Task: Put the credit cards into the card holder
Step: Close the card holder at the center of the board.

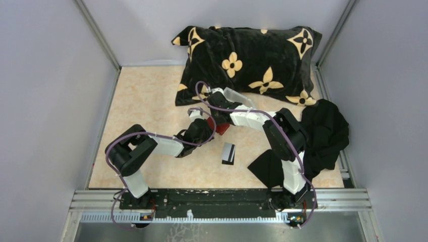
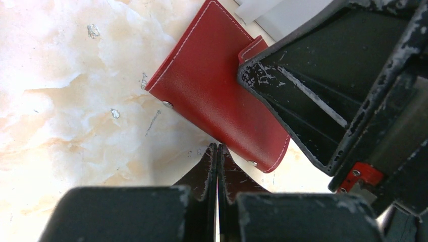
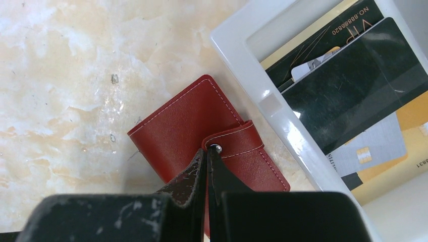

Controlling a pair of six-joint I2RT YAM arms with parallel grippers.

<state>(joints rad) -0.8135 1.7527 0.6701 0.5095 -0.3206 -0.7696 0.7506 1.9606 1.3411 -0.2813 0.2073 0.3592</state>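
You've barely started: holder (image 3: pixel 192 126) is snapped shut mid-frame, cards (image 3: pixel 348 85) sit in the tray (image 3: pixel 242 45), upper right. Left gripper (image 2: pixel 217 166) and right gripper (image 3: pixel 207 171) are both clenched, empty.

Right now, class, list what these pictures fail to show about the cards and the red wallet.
Right wrist view: the cards in the white tray overlap and run off the edge; count unclear.
Both wrist views: the red wallet is closed; its inside is hidden.
Top view: the arms cover most of the wallet.
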